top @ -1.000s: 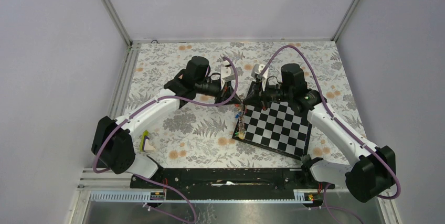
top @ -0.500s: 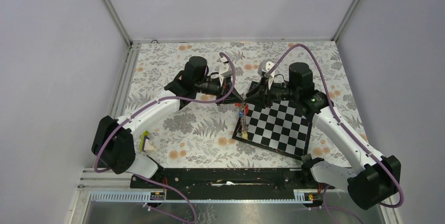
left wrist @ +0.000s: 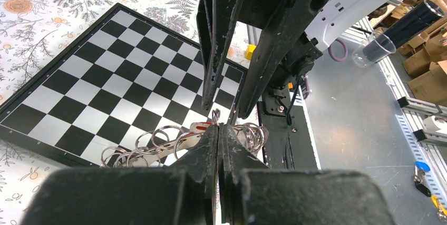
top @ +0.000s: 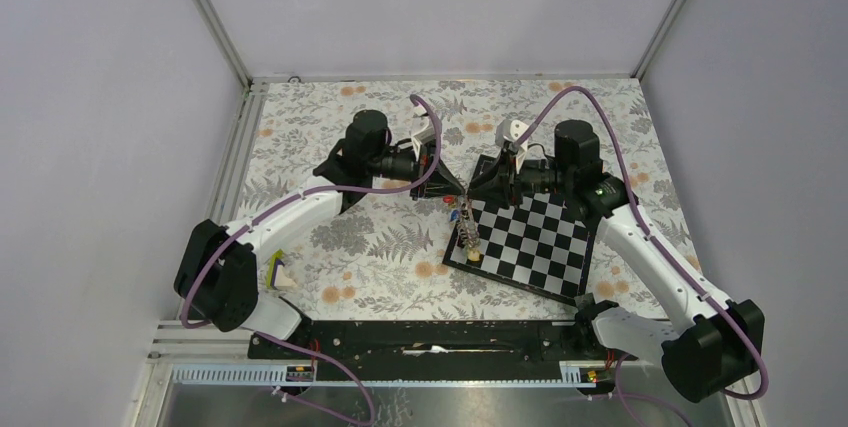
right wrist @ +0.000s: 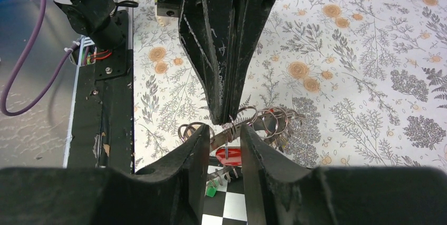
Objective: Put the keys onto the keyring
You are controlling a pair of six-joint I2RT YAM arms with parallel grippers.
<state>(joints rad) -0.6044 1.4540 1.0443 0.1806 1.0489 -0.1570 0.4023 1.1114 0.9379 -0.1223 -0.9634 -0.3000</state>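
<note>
My right gripper [right wrist: 225,130] was close to the left one, and the keys [top: 466,232] dangled between both arms over the chessboard [top: 530,237] edge. The left gripper [left wrist: 217,127] jaws stayed clamped on them; I couldn't tell the right's grip. Threading seemed unfinished.

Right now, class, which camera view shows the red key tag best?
Right wrist: the red key tag is close, large and mostly clear. The left wrist view shows just a sliver; the top view shows only a speck.
</note>
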